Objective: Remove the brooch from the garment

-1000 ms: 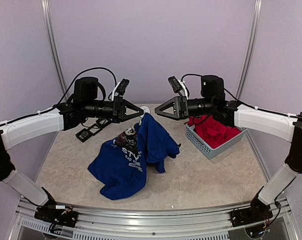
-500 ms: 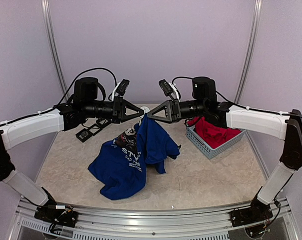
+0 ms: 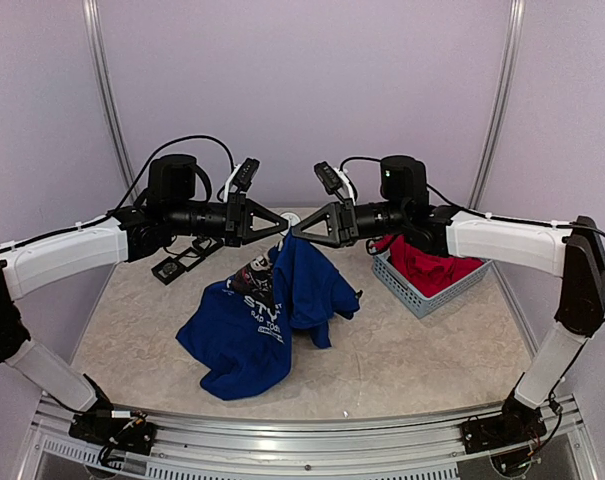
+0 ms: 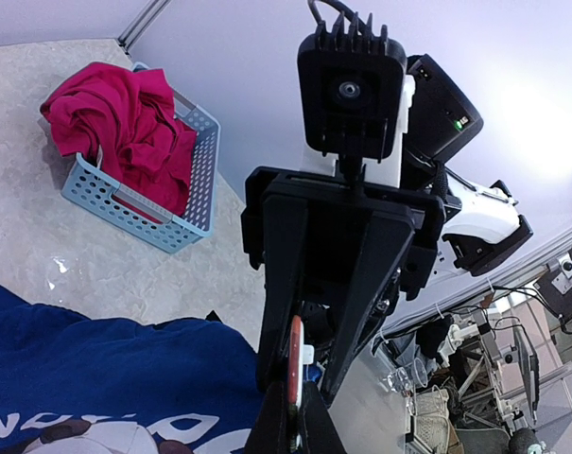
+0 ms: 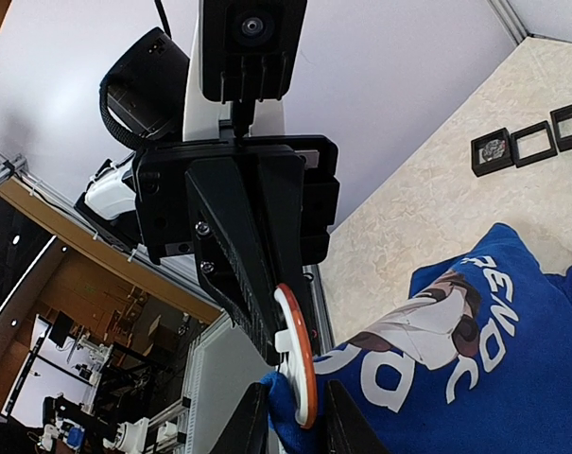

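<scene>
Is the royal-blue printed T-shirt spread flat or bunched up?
Bunched: the royal-blue T-shirt hangs from the left claw, its lower part crumpled on the table.

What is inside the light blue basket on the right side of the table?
A crumpled red garment fills the basket and rises above its rim. Whatever may lie under the garment is covered and cannot be seen.

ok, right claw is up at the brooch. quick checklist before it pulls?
1. The left claw grips the brooch on the royal-blue printed T-shirt, lifted: ok.
2. The round white brooch with orange rim sits between the right claw fingers: ok.
3. The right claw closed on the brooch: not yet.
4. Those fingers free of cloth: not ok, blue fabric is bunched beside the brooch.
5. The shirt's lower part rests on the beige table: ok.
</scene>
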